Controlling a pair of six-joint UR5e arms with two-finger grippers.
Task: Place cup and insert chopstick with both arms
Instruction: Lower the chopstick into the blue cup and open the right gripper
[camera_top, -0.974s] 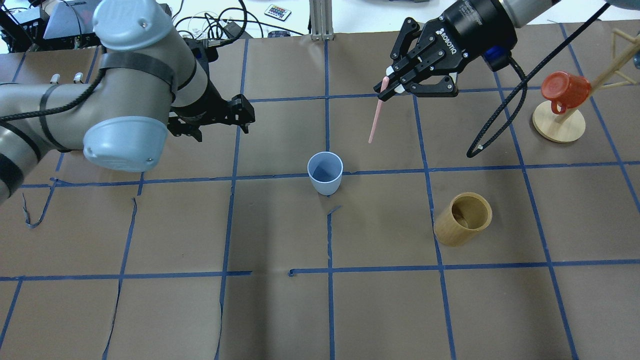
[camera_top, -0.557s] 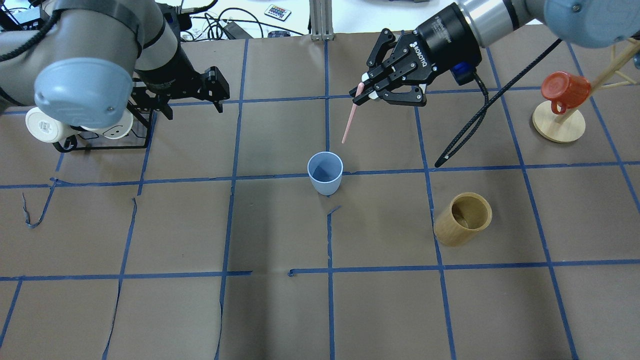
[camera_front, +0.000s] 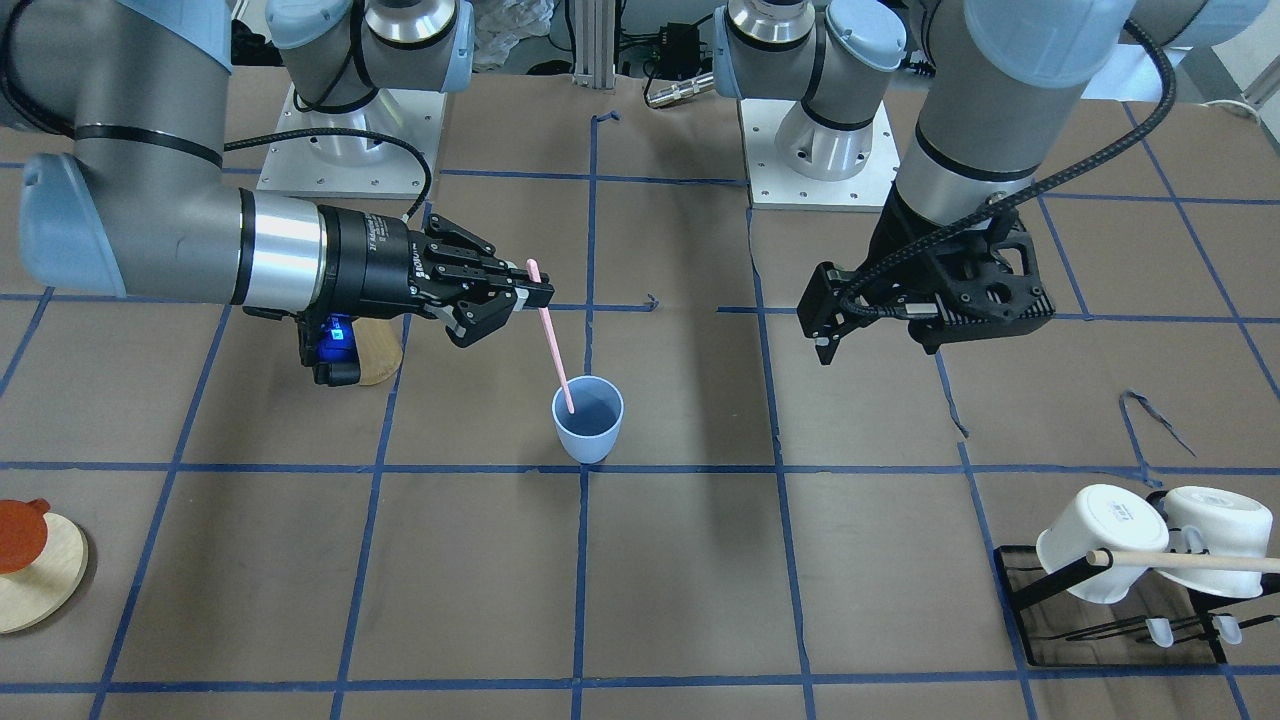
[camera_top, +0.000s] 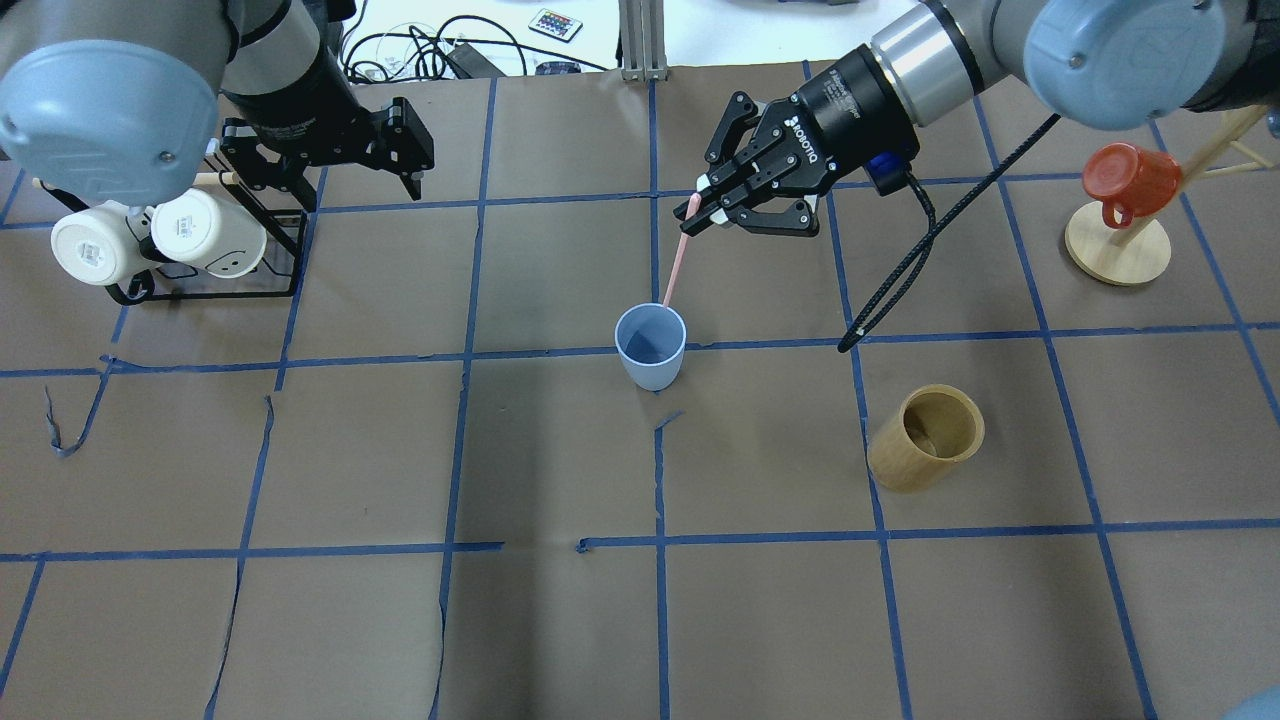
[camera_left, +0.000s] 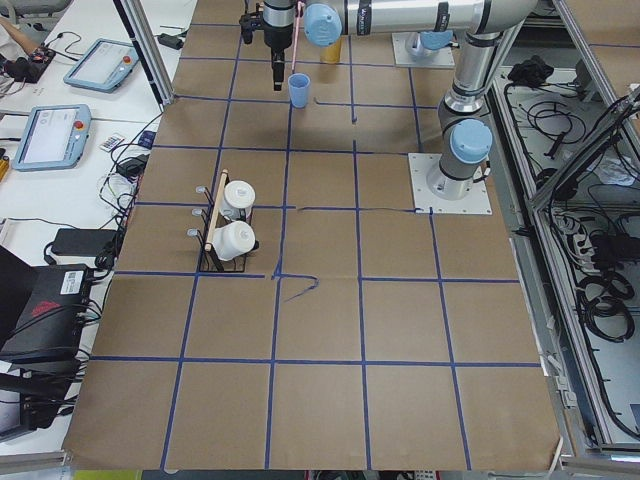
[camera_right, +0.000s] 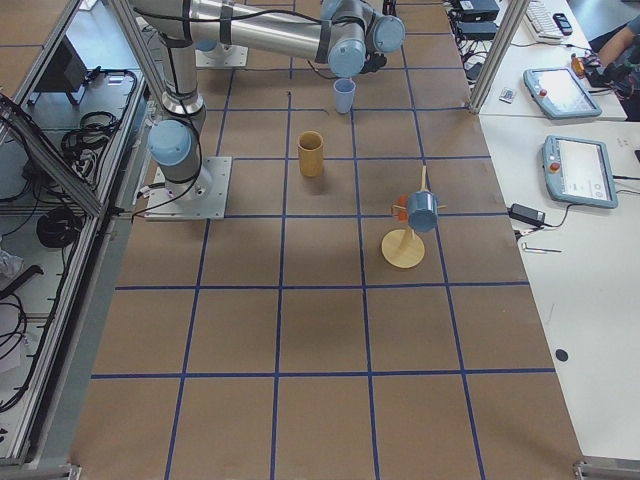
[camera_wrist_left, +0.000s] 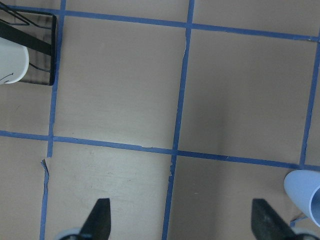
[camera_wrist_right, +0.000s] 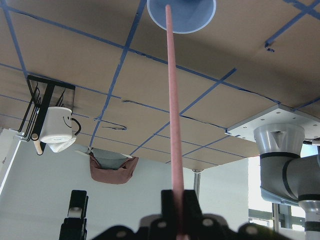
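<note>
The light blue cup (camera_top: 650, 345) stands upright near the table's middle; it also shows in the front view (camera_front: 588, 420) and at the left wrist view's right edge (camera_wrist_left: 305, 192). My right gripper (camera_top: 700, 210) is shut on the top end of the pale pink chopstick (camera_top: 678, 255), which slants down toward the cup. Its lower tip sits at the cup's mouth in the front view (camera_front: 553, 335) and lines up with the mouth in the right wrist view (camera_wrist_right: 172, 100). My left gripper (camera_top: 415, 150) is open and empty, well to the cup's left, fingers wide apart (camera_wrist_left: 97, 215).
A tan bamboo holder (camera_top: 925, 437) stands to the cup's right and nearer me. A red mug hangs on a wooden stand (camera_top: 1118, 245) at the far right. A black rack (camera_top: 285, 255) with two white mugs and a wooden rod sits at the far left, below my left arm.
My right gripper has carried the chopstick left and down until its tip reaches the cup's mouth. My left arm has drawn back to the far left, uncovering the mug rack.
</note>
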